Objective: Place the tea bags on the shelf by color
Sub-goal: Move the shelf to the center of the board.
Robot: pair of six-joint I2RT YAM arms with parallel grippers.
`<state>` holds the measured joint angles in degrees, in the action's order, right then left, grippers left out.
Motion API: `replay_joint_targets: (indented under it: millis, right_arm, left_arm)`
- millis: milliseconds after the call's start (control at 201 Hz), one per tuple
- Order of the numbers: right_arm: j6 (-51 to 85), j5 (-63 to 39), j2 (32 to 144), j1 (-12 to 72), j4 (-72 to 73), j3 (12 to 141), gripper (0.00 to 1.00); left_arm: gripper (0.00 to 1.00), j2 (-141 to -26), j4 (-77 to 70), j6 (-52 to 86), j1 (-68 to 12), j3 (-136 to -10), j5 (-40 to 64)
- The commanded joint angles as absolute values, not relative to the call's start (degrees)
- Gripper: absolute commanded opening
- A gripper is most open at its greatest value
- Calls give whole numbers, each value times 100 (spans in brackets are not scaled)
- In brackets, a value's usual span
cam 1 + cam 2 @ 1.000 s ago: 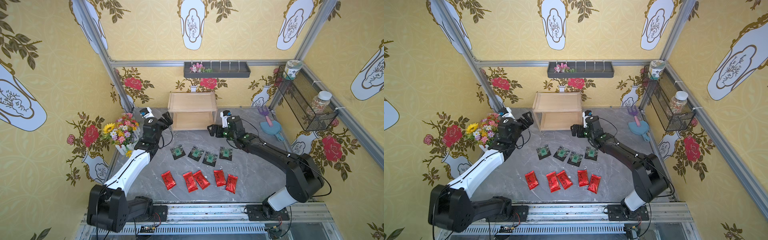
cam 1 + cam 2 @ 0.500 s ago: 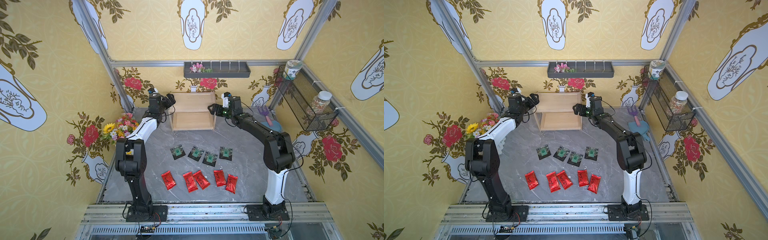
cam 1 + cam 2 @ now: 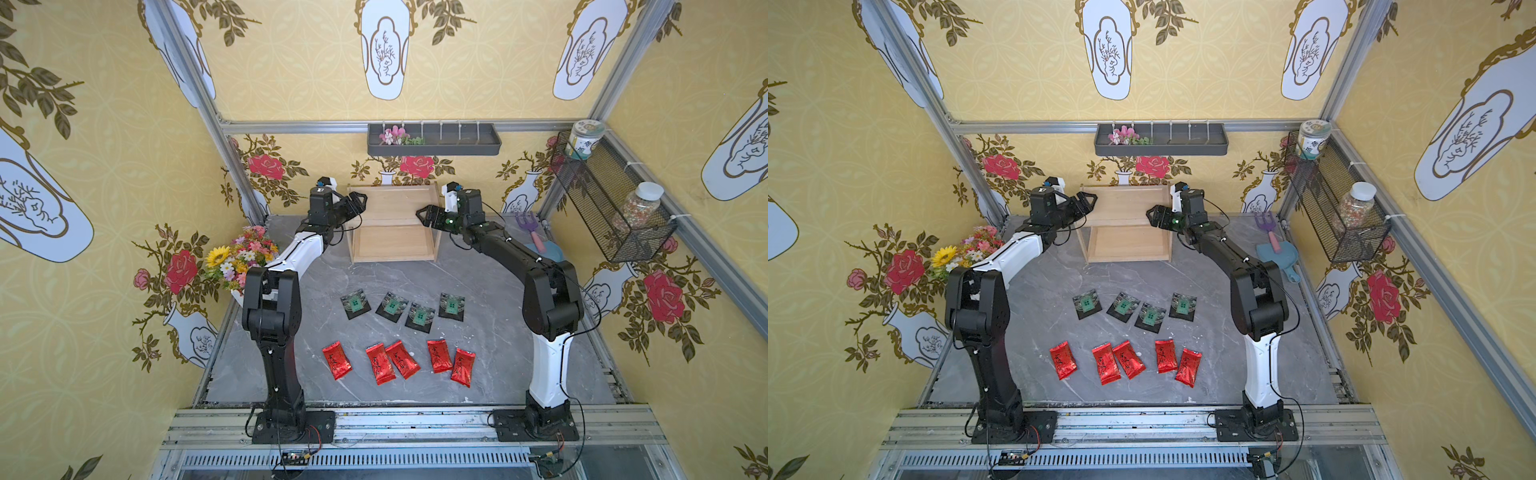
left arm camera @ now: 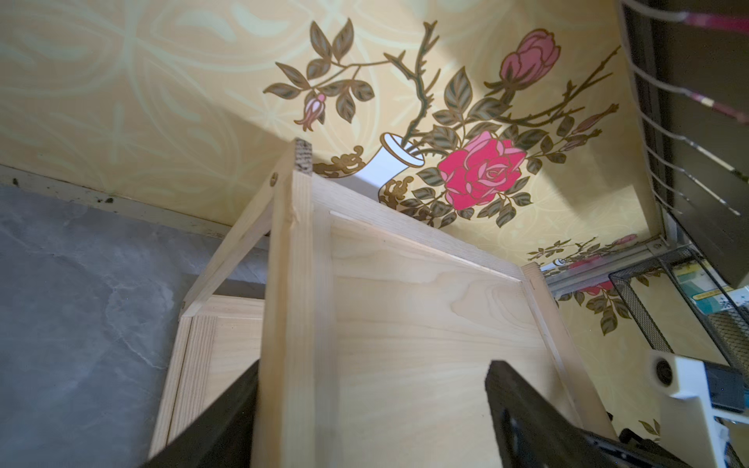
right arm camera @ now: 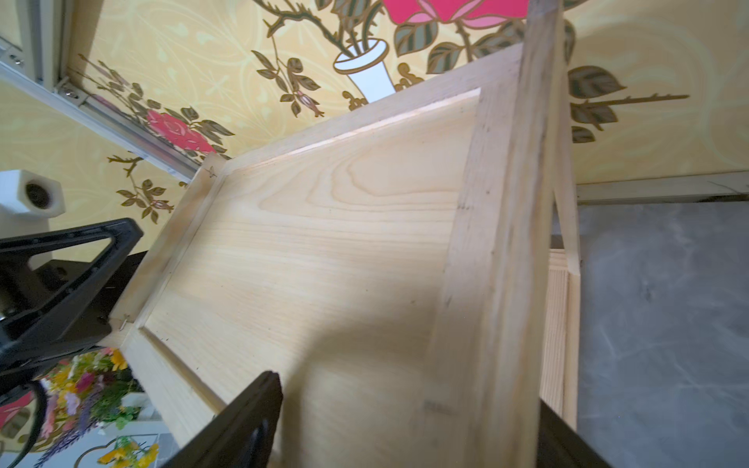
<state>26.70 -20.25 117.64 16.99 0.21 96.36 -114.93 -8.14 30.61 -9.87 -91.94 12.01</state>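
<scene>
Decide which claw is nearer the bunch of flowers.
Left. The left claw straddles the side rim of the shelf nearest the flowers; the right claw straddles the opposite rim, with the whole shelf between it and them.

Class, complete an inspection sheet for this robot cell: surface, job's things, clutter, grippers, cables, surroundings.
Surface: grey marbled tabletop, no spills seen.
Job's things: four black square sachets and five red foil packets lie in two rows on it; light wooden two-tier shelf behind, both tiers empty.
Clutter: artificial flower bouquet, purple rake, blue scoop.
Grippers: left gripper and right gripper open, each straddling a side rail of the shelf's top tier.
Cables: black cable loops along the right arm; wires at the bases.
Surroundings: yellow floral walls; dark grey wall tray; black wire mesh basket holding two jars.
</scene>
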Motion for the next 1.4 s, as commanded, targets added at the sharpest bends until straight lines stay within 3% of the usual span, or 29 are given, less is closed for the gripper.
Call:
replay_joint_targets:
  millis: [0, 334, 722, 1394]
  right_arm:
    - [2689, -2094, 11607, 1715, -37, 9493, 85]
    - [2691, -1607, 10943, 1602, -114, 8568, 86]
    - [2741, -1391, 10826, 1407, -431, 8597, 91]
    - [2273, -1150, 9993, 1199, -916, 8503, 100]
  left_arm:
    - [85, -11498, -711, 3102, -1150, -9043, 1664]
    - [84, -11161, -922, 3281, -1561, -8431, 1588]
    - [84, -10812, -938, 3480, -1617, -8088, 1169]
    - [90, -10597, -476, 2817, -1580, -8555, 124]
